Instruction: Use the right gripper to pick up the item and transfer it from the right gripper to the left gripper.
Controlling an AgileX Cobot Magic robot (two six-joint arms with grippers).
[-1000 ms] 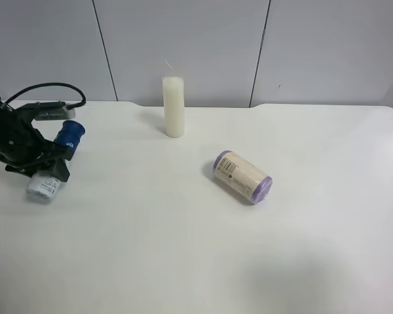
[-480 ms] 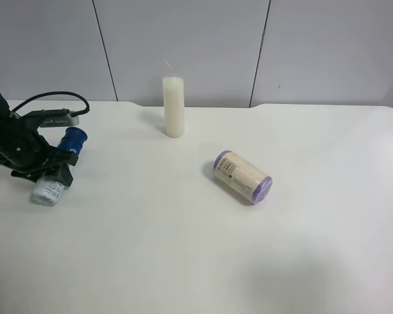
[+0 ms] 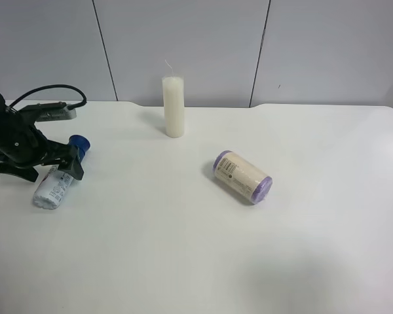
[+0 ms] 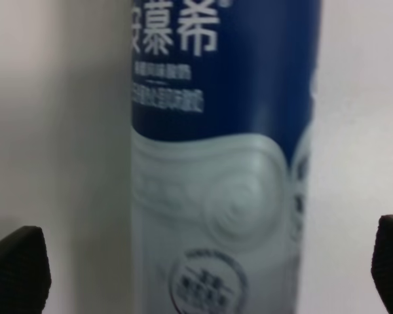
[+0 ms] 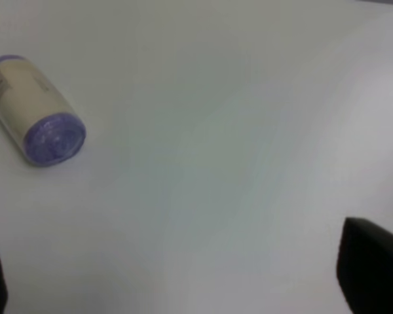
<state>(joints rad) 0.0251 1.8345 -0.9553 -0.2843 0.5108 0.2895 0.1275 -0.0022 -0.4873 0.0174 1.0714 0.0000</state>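
The item, a slim bottle (image 3: 52, 186) with a dark blue cap and white lower body, lies on its side on the white table (image 3: 183, 248) at the exterior high view's left. The left gripper (image 3: 51, 171), on the arm with the grey-silver module, straddles the bottle's middle. In the left wrist view the bottle (image 4: 223, 163) fills the centre, and the left gripper (image 4: 203, 265) is open, with clear gaps between each black fingertip and the bottle. The right gripper (image 5: 183, 275) is open and empty over bare table; it is out of the exterior high view.
A white candle (image 3: 173, 106) stands upright at the back of the table. A cream roll with purple ends (image 3: 242, 176) lies on its side near the middle, also in the right wrist view (image 5: 36, 108). A black cable loops behind the left arm.
The left gripper lowered the bottle from a raised, tilted hold down onto the table and spread its fingers, letting it go. The roll and candle have not moved.
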